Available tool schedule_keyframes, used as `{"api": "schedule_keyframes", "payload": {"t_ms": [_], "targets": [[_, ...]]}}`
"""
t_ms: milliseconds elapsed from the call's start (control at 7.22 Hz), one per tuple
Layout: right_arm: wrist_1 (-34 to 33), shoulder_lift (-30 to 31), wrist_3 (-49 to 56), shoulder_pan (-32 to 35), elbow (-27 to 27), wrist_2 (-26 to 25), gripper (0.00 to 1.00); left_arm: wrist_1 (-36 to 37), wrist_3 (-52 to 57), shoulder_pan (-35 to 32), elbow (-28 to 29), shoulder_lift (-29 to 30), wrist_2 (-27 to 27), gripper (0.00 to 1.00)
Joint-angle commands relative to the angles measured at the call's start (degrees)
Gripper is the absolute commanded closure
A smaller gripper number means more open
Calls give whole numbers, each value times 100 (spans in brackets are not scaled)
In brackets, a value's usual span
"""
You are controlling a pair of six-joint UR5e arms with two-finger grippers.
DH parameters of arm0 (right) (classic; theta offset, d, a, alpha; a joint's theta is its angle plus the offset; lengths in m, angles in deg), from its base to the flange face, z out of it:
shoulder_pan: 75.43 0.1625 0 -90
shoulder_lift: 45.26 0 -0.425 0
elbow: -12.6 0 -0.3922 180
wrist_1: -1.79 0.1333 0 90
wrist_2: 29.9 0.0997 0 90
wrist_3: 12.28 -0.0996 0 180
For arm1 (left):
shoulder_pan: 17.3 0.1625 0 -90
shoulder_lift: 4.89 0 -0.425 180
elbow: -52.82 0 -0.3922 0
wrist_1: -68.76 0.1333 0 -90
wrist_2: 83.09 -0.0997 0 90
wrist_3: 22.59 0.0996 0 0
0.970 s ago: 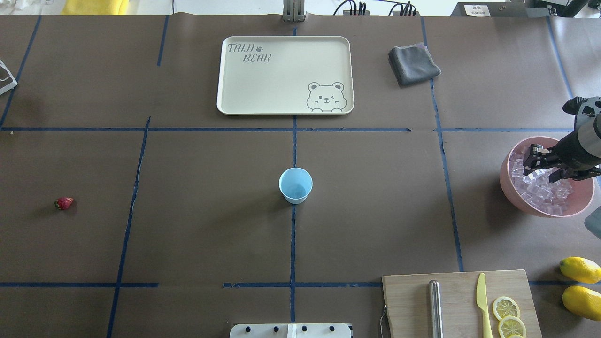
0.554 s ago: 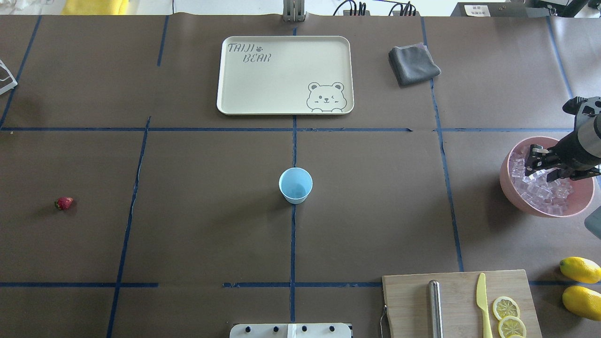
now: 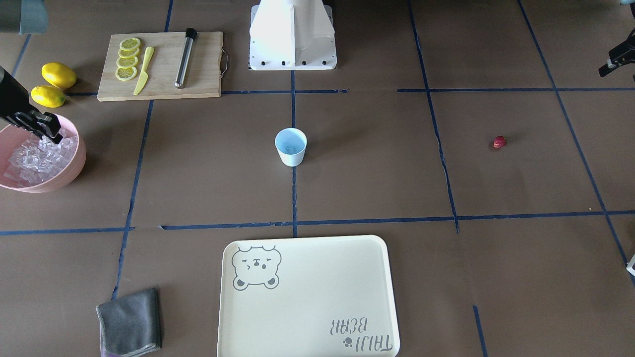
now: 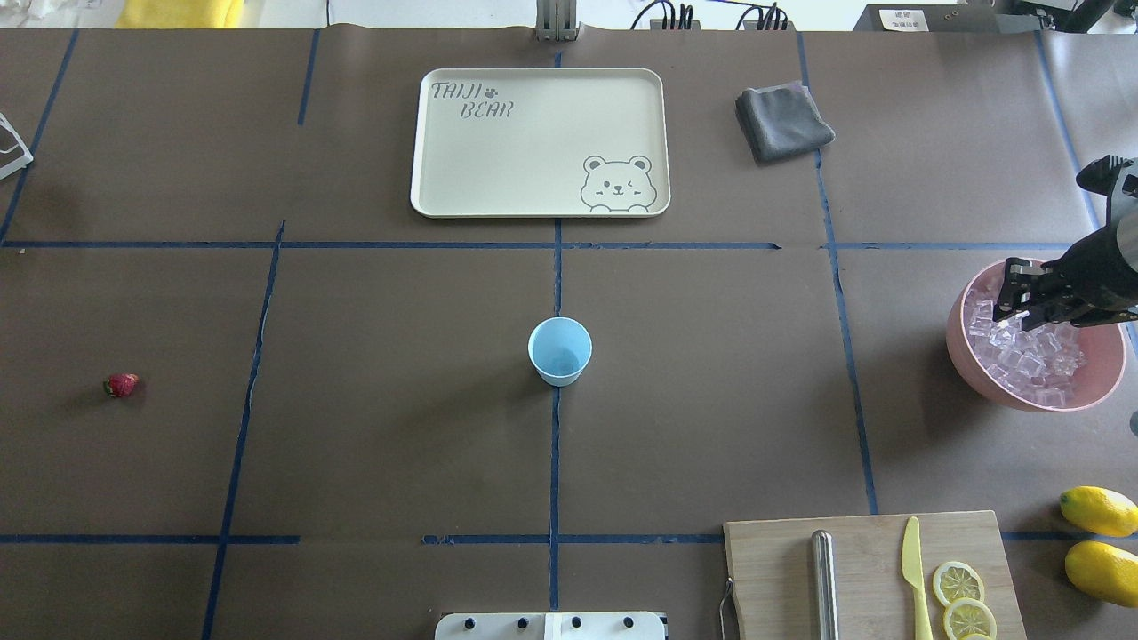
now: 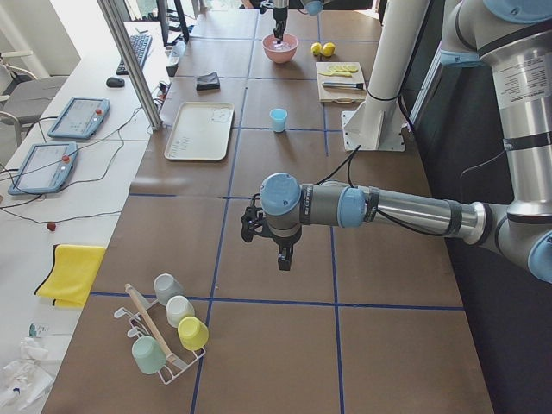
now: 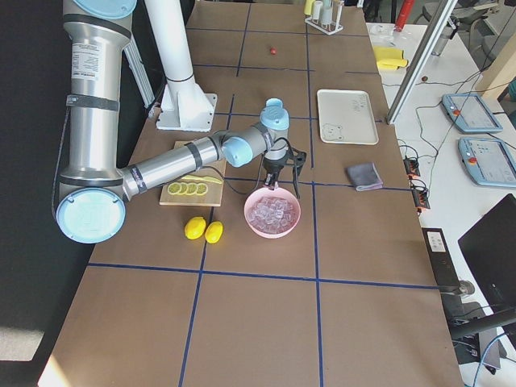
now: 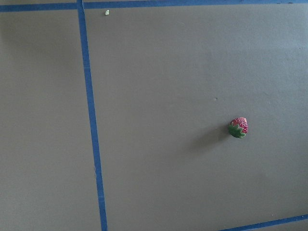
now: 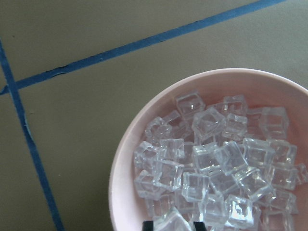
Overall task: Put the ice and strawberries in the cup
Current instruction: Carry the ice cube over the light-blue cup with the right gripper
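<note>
The cup (image 4: 559, 351) stands upright at the table's middle, light blue inside; it also shows in the front view (image 3: 290, 146). The strawberry (image 4: 122, 384) lies alone far left, and shows in the left wrist view (image 7: 238, 127). The ice (image 4: 1031, 360) is piled in the pink bowl (image 4: 965, 356) at the right. My right gripper (image 4: 1013, 302) hangs over the bowl's left part. In the right wrist view its fingertips (image 8: 149, 225) close on one ice cube (image 8: 171, 222). My left gripper (image 5: 280, 257) points down above the table; it is open.
A cream tray (image 4: 533, 191) lies at the back centre, a grey cloth (image 4: 782, 120) to its right. A cutting board (image 4: 862, 569) with a knife, metal rod and lemon slices is front right, two lemons (image 4: 1100, 509) beside it. A cup rack (image 5: 164, 336) stands far left.
My right gripper's jaws have drawn together over the ice, and the wrist has shifted slightly toward the back of the bowl. Cup and strawberry have not moved.
</note>
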Motion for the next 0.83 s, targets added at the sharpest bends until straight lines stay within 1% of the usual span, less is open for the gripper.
{"api": "schedule_keyframes", "payload": {"t_ms": [0, 139, 277, 416, 554, 693], "targets": [[-275, -654, -323, -120, -373, 36, 97, 4, -1, -1, -39, -35, 7, 0], [-284, -1137, -630, -548, -356, 10, 97, 13, -1, 7, -30, -44, -2, 0], [-527, -1725, -1243, -1100, -321, -34, 97, 4, -1, 7, -30, -44, 6, 0], [-921, -2470, -1901, -1662, -225, -286, 96, -5, -1, 7, -30, -44, -2, 0], [-1047, -3113, -2386, -2286, 89, -968, 96, -13, 8, 7, -30, -44, -28, 0], [-1040, -3667, -2705, -2510, 536, -1175, 96, -13, 16, -1, -30, -44, -98, 0]]}}
